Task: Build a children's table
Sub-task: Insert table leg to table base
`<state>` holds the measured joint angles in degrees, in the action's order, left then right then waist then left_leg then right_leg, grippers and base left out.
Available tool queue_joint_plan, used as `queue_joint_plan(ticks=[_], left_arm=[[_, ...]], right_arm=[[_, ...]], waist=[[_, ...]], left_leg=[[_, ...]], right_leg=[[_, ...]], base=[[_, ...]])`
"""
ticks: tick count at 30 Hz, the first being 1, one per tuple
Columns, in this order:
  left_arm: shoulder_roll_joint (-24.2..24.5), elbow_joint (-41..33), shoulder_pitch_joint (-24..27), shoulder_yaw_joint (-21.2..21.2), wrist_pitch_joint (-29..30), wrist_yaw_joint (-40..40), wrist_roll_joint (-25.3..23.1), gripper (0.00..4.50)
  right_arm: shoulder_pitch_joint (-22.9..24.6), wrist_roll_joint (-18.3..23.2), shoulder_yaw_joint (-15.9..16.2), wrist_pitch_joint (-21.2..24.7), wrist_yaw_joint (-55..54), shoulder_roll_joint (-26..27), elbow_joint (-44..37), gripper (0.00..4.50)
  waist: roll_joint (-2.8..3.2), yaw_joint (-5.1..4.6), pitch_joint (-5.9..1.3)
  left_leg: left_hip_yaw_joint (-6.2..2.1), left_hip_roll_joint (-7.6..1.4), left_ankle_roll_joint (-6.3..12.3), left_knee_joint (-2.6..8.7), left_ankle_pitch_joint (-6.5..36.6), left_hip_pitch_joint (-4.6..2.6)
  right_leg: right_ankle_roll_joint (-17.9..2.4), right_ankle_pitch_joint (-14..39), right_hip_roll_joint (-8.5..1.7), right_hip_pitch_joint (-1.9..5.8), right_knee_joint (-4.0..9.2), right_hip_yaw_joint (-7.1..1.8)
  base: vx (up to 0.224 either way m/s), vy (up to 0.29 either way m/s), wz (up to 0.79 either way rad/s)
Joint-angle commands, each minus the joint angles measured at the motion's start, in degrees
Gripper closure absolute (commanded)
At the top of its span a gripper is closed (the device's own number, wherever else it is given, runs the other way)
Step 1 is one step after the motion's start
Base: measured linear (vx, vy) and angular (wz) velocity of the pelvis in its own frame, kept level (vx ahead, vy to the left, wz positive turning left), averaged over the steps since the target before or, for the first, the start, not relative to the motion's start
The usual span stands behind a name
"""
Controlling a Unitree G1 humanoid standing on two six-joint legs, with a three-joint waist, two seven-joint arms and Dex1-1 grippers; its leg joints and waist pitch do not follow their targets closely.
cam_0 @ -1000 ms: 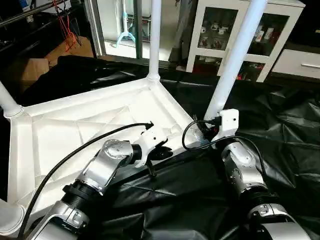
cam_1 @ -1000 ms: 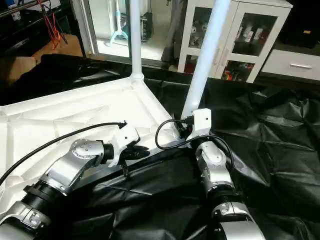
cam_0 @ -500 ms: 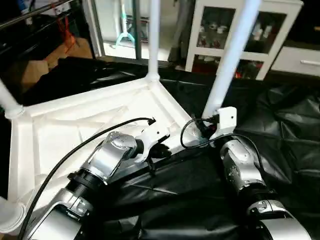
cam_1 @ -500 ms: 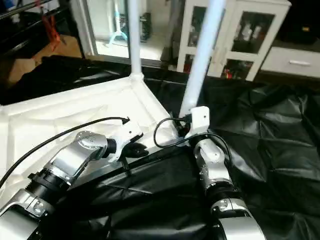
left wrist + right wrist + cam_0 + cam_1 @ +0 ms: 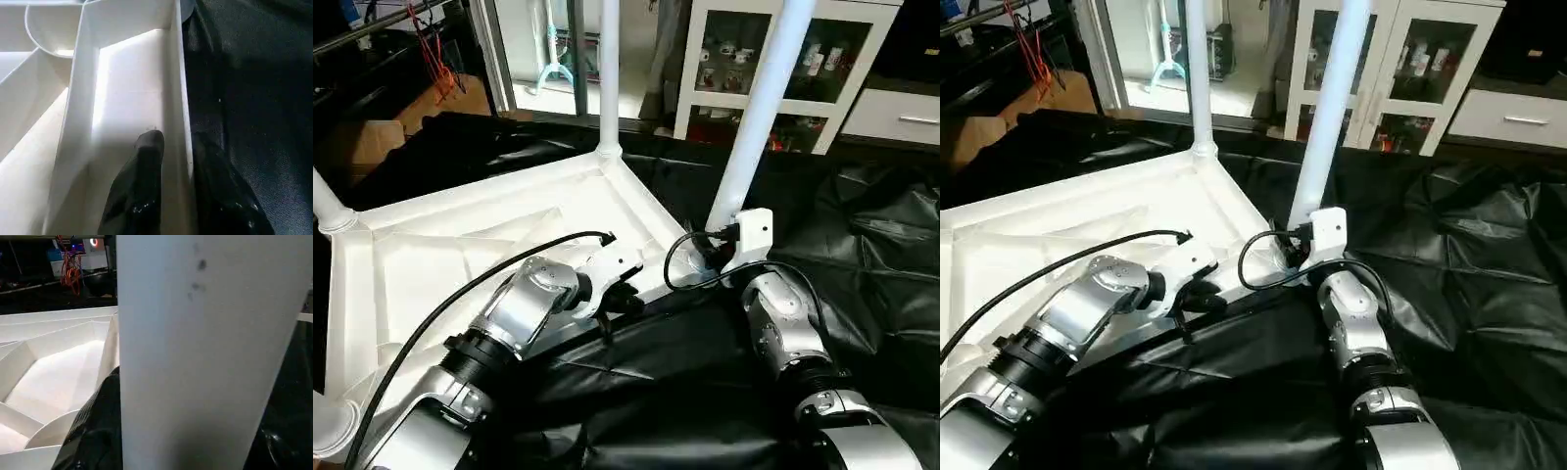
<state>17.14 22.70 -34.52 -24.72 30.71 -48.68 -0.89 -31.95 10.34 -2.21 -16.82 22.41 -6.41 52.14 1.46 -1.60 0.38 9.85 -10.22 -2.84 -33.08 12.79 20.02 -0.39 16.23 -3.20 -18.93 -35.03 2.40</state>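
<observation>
The tabletop (image 5: 460, 245) lay upside down on crinkled black sheeting (image 5: 862, 245), with legs standing in its far sockets (image 5: 608, 78). The left gripper (image 5: 173, 161) pinched the tabletop's near rim, one finger inside, one outside. The right gripper (image 5: 1295, 253) looked clamped around the right leg (image 5: 759, 108) near its base, though that view's cramped. A white glass-door cabinet (image 5: 822, 69) and cardboard boxes (image 5: 372, 132) sat at the back.

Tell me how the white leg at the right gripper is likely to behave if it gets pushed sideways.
The leg is long and stands tilted in its corner socket, so a sideways push would probably lever it further over. It looks like hollow plastic, likely light and stiff. Its smooth tapered surface may slip in the right gripper.
</observation>
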Motion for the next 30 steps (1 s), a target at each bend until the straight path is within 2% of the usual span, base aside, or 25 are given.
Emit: queue_joint_plan(ticks=[1, 3, 4, 10, 13, 16, 20, 24, 27, 29, 30], left_arm=[[2.09, 1.8, 0.08, 0.51, 1.31, 1.31, -2.17, 3.86], [2.15, 1.71, 0.17, 0.45, 1.4, 1.33, -2.2, 3.9], [2.19, 1.64, 0.24, 0.41, 1.56, 1.4, -2.24, 4.18], [2.12, 1.39, 0.79, 0.89, 2.13, 2.78, -2.53, 4.46], [1.28, 1.36, 1.25, 2.35, 2.45, 4.12, -1.62, 4.49], [-1.26, 0.72, 2.01, 5.84, 4.33, 7.24, 0.71, 4.5], [-2.6, -0.08, 2.4, 6.62, 4.85, 9.42, 0.97, 4.5], [-2.35, -1.29, 2.92, 6.0, 3.48, 7.81, 1.45, 4.5], [-0.73, -2.12, 3.62, 4.84, 1.84, 5.3, 1.16, 4.5], [0.26, -2.72, 4.14, 4.83, 1.86, 4.32, 1.08, 4.5], [1.41, -3.59, 4.77, 4.77, 1.72, 3.18, 1.14, 4.5]], right_arm=[[4.05, -3.51, 2.01, 2.78, 1.2, 0.2, 6.15, 2.54], [4.06, -3.51, 2.01, 2.75, 1.18, 0.22, 6.18, 2.54], [4.06, -3.51, 2.01, 2.73, 1.19, 0.22, 6.21, 2.54], [4.21, -3.73, 2.26, 2.35, 1.51, 0.25, 6.47, 2.54], [4.41, -3.8, 2.32, 2.16, 1.58, 0.26, 6.6, 2.54], [4.55, -4.0, 2.15, 1.6, 0.7, 0.44, 6.7, 2.54], [4.43, -4.79, 2.33, 0.78, -2.11, 1.31, 6.67, 2.54], [4.41, -3.19, 1.57, 0.27, -0.26, 2.16, 5.83, 2.54], [4.57, -0.69, 0.57, 0.76, 3.75, 2.33, 4.32, 2.54], [4.66, 2.24, -0.83, 3.44, 7.38, 2.38, 3.17, 2.54], [4.76, 5.4, -2.47, 6.41, 11.13, 2.13, 1.8, 2.54]], waist=[[0.85, 0.02, -1.28], [0.87, 0.08, -1.23], [0.84, 0.05, -1.22], [0.74, 0.16, -1.15], [0.76, 0.23, -1.11], [0.42, 0.19, -1.08], [0.4, 0.42, -0.83], [0.82, 0.43, -0.75], [0.72, 0.32, -1.06], [0.82, 0.3, -1.16], [0.56, 0.32, -1.26]], left_leg=[[-1.25, -3.62, 4.76, 3.54, 3.56, -0.08], [-1.25, -3.64, 4.91, 3.53, 3.23, -0.05], [-1.23, -3.58, 4.97, 3.51, 3.3, -0.02], [-1.16, -3.58, 4.96, 3.57, 4.25, -0.03], [-1.19, -3.63, 4.78, 3.64, 4.48, 0.06], [-1.13, -3.54, 5.18, 3.6, 3.74, 0.18], [-1.05, -3.53, 5.31, 3.76, 5.81, 0.09], [-1.16, -3.6, 4.51, 4.02, 7.11, 0.13], [-1.19, -3.52, 5.43, 3.77, 5.02, 0.34], [-1.14, -3.32, 6.96, 3.49, 2.63, 0.42], [-1.16, -3.32, 7.91, 3.34, 1.45, 0.63]], right_leg=[[-17.13, -14.0, -5.04, 1.43, 3.44, -2.5], [-17.15, -14.4, -5.08, 1.39, 3.42, -2.53], [-17.08, -14.38, -5.04, 1.39, 3.43, -2.52], [-16.89, -12.18, -5.08, 1.28, 3.62, -2.55], [-16.79, -10.79, -5.13, 1.27, 3.68, -2.55], [-16.79, -10.93, -5.04, 1.31, 3.64, -2.55], [-16.29, -5.17, -5.17, 0.96, 4.26, -2.63], [-15.69, -2.19, -5.13, 0.82, 4.44, -2.65], [-15.42, -6.3, -5.08, 1.05, 4.1, -2.68], [-15.57, -10.7, -5.0, 1.19, 3.77, -2.61], [-15.55, -12.68, -5.1, 1.32, 3.62, -2.57]], base=[[0.0, 0.0, 0.0], [0.0, 0.0, 0.0], [0.0, 0.0, 0.0], [0.0, 0.0, 0.0], [0.0, 0.0, 0.0], [0.0, 0.0, 0.0], [0.0, 0.0, 0.0], [0.0, 0.0, 0.0], [0.0, 0.0, 0.0], [0.0, 0.0, 0.0], [0.0, 0.0, 0.0]])
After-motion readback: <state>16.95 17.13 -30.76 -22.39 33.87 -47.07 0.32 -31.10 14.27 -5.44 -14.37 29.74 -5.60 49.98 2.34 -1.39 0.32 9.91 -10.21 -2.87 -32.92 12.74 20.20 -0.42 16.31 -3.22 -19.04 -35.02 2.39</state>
